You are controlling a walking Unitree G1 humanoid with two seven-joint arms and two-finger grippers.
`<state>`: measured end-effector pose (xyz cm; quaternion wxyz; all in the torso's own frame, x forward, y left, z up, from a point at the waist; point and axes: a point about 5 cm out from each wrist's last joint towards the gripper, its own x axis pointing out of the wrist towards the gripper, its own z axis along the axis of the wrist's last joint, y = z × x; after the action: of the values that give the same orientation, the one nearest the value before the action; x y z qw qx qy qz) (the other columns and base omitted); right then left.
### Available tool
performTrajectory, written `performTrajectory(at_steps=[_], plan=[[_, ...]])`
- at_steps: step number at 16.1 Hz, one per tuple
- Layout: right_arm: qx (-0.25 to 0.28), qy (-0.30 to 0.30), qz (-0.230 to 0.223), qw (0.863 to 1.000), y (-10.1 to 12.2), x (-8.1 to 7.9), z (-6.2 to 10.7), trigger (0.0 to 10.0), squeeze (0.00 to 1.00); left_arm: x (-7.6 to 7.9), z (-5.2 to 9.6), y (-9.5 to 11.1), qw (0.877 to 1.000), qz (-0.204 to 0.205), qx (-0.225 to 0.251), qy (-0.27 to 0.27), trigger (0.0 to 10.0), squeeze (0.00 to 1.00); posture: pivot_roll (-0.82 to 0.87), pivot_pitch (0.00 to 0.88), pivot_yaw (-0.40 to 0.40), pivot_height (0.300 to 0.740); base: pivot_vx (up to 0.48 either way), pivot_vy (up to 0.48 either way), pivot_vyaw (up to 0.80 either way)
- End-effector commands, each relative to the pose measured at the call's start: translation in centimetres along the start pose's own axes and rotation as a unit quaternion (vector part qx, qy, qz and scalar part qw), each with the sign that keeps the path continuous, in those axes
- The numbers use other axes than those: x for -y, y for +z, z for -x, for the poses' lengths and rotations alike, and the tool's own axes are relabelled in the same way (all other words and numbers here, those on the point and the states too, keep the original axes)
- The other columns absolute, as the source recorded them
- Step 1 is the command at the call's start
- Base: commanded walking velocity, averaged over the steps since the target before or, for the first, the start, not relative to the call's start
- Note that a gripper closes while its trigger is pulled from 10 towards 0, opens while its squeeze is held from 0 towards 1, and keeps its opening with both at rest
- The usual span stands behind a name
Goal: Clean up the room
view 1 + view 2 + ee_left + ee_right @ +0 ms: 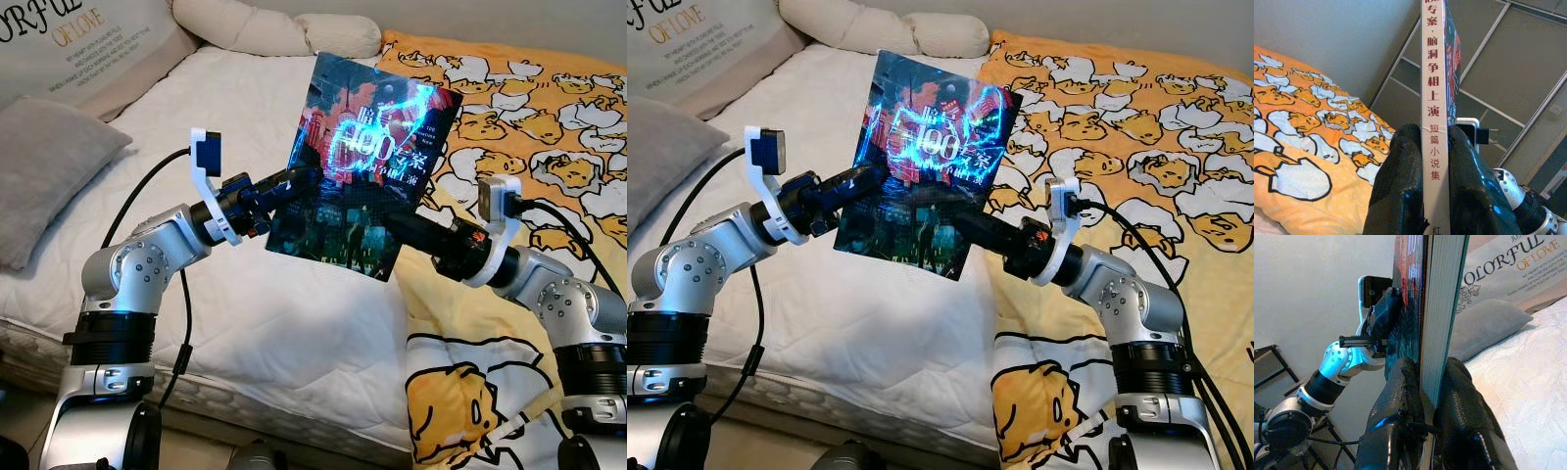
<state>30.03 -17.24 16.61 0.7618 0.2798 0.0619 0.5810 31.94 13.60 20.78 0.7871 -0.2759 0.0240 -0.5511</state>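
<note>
Above the bed (294,323), between the two grippers, a book (358,171) with a dark neon-lit cover hangs upright and a little tilted in the left eye view; the left gripper (299,181) pinches its spine-side edge and the right gripper (397,227) pinches the opposite, lower edge, so the book is carried clear of the white mattress and of the egg-print quilt (529,127) that lies beyond the right gripper. Held from both sides like this, it cannot swing or flop open — a sensible hold, I judge, for carrying it off the bed to wherever it belongs. From the right eye the same scene shows, with a grey pillow (661,157) at the left edge, just beyond the left arm. Along the left wrist camera, the two black fingers (1400,186) are closed on the white spine, which runs straight out from between them, printed with Chinese characters. Along the right wrist camera, that gripper's fingers (1400,396) clamp the page edges, the block of pages rising directly out of the grip — with the left gripper seen across the cover, on the book's far edge.
</note>
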Motion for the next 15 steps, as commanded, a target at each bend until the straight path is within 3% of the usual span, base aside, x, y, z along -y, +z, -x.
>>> performTrajectory(at_steps=[1,2,5,7,9,10,11,12,13,14,15], plan=[[0.016,0.011,0.006,1.000,0.6,-0.3,-0.3,10.0,0.04,0.5,-0.3,0.0,1.000,-0.002,0.003,-0.013,0.0,0.00,0.00,0.000,0.024,0.740,0.000,0.000,0.00],[0.024,0.000,0.002,1.000,0.6,-0.2,-0.2,10.0,1.00,0.4,-0.3,0.1,1.000,-0.003,0.009,-0.007,0.0,0.00,0.00,0.000,0.024,0.740,0.000,0.000,0.00],[0.059,-0.080,-0.001,0.995,-0.1,0.7,1.6,10.0,1.00,0.0,0.9,0.4,0.999,-0.021,0.023,0.032,0.0,0.00,0.00,0.000,0.026,0.740,0.000,0.000,0.00],[0.070,-0.126,0.008,0.990,-0.7,0.6,3.1,10.0,1.00,-0.2,1.7,0.3,0.996,-0.043,0.003,0.074,0.0,0.00,0.00,0.000,0.029,0.740,0.000,0.000,0.00],[0.083,-0.166,0.027,0.982,-0.8,0.4,3.6,10.0,1.00,-0.2,1.8,0.0,0.991,-0.077,-0.018,0.109,0.0,0.00,0.00,0.000,0.033,0.740,0.000,0.000,0.00],[0.090,-0.222,0.065,0.969,-0.9,0.4,3.5,10.0,1.00,-0.1,1.8,-0.4,0.984,-0.111,-0.028,0.139,0.0,0.00,-0.01,0.000,0.037,0.740,0.000,0.000,0.00],[0.090,-0.271,0.084,0.955,-1.3,0.7,3.1,10.0,0.80,-0.2,1.6,-0.8,0.974,-0.144,-0.030,0.170,1.1,0.00,-0.01,0.000,0.041,0.740,0.000,0.000,0.00],[0.089,-0.311,0.091,0.942,-1.7,0.9,2.8,10.0,0.54,-0.3,1.5,-1.2,0.964,-0.174,-0.031,0.198,4.2,0.00,-0.01,0.000,0.041,0.740,0.000,0.000,0.00],[0.082,-0.379,0.081,0.918,-2.8,1.3,2.4,10.0,0.00,-0.5,1.4,-1.6,0.932,-0.255,-0.032,0.258,10.0,0.00,-0.01,0.000,0.039,0.740,0.000,0.000,0.00],[0.052,-0.420,0.112,0.899,-3.6,1.4,2.4,10.0,0.00,-1.1,1.6,-2.1,0.913,-0.264,-0.047,0.308,10.0,0.00,-0.02,0.000,0.041,0.740,0.000,0.000,0.00],[0.054,-0.434,0.114,0.892,-3.9,1.3,2.4,10.0,0.00,-1.3,1.9,-2.1,0.905,-0.273,-0.040,0.325,10.0,0.00,-0.02,0.000,0.044,0.740,0.000,0.000,0.00]])
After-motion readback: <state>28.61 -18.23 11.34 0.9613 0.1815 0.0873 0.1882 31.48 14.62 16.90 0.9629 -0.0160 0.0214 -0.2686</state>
